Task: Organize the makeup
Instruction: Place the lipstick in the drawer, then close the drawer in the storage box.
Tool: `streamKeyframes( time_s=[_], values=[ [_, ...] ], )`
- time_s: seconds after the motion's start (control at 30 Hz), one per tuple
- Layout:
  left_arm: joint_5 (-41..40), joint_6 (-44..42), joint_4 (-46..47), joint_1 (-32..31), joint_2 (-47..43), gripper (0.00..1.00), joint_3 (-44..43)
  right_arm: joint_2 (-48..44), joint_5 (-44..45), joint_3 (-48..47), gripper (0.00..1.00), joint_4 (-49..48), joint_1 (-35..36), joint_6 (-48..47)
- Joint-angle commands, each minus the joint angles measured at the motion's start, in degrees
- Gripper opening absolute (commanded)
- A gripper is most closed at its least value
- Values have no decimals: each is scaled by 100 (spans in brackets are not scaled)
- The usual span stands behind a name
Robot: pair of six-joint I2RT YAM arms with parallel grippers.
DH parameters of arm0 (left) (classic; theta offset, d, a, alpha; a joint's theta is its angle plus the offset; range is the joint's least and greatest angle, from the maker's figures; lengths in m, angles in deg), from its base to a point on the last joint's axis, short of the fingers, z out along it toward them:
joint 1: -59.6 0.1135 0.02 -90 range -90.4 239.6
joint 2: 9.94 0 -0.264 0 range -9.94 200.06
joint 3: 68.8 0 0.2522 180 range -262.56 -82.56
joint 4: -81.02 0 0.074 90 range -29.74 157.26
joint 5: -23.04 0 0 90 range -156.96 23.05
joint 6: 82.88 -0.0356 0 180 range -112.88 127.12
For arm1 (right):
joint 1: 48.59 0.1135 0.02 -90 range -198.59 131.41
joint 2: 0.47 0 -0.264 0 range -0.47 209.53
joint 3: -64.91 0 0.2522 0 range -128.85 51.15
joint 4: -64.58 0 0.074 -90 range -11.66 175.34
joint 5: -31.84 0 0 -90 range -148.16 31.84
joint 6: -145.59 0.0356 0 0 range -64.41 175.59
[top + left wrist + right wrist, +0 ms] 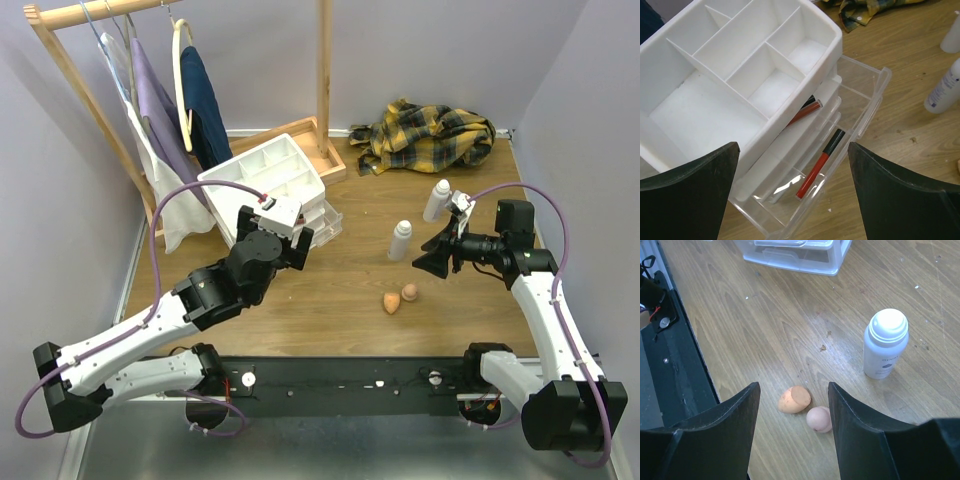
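Two peach egg-shaped sponges (391, 302) (410, 292) lie on the wooden table, seen close in the right wrist view (794, 400) (819, 419). Two white capped bottles (401, 240) (437, 200) stand behind them; one shows in the right wrist view (884, 343). Two red-and-black sticks (820, 162) (806, 109) lie in the open clear drawers of the white organizer (745, 85). My left gripper (285, 232) is open and empty above the drawers. My right gripper (432, 255) is open and empty above the sponges.
The white organizer (268, 178) stands at the back left, beside a wooden clothes rack (322, 80) with hanging garments. A yellow plaid cloth (430, 135) lies at the back right. The black base rail (340, 378) runs along the near edge.
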Motion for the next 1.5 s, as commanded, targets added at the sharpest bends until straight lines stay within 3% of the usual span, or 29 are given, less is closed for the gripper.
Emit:
streamKeyframes(
  time_s=[0.0, 0.33, 0.67, 0.77, 0.87, 0.9, 1.1, 1.3, 1.47],
  values=[
    [651, 163, 267, 16, -178, 99, 99, -79, 75, 54, 65, 10, -46, -69],
    [2144, 199, 785, 16, -231, 99, 222, -79, 75, 45, 65, 2, -46, -87],
    [2769, 198, 820, 25, 314, 97, 204, -88, 75, 54, 65, 28, -46, -104],
    [2840, 207, 794, 34, 437, 86, 195, -88, 75, 54, 65, 28, -46, -104],
    [2884, 225, 759, 78, 533, 64, 195, -88, 84, 45, 65, 28, -46, -105],
    [2849, 216, 742, 87, 551, 51, 195, -88, 84, 45, 65, 19, -46, -104],
    [2577, 225, 496, 201, 815, 23, 143, -97, 84, 45, 65, 28, -46, -104],
    [1699, 111, 118, 210, 1272, 14, 20, -106, 93, 54, 65, 28, -46, -104],
    [1285, 14, -41, 227, 1649, 11, -121, -106, 102, 45, 65, 28, -46, -104]
  ],
)
